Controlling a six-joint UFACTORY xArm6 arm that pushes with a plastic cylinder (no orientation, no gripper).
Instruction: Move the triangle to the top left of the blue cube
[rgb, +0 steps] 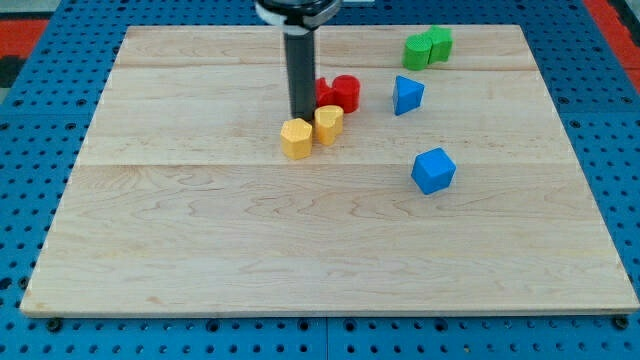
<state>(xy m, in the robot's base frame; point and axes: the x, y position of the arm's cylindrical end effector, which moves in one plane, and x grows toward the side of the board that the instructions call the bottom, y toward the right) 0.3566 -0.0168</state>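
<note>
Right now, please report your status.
My tip beside yellow blocks, left of blue triangle. Triangle above blue cube, slightly left. Red blocks between.

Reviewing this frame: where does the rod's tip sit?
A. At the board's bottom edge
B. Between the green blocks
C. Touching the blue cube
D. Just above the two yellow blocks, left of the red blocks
D: my tip ends just above the two yellow blocks, with the red blocks on its right and the blue cube far off.
</note>
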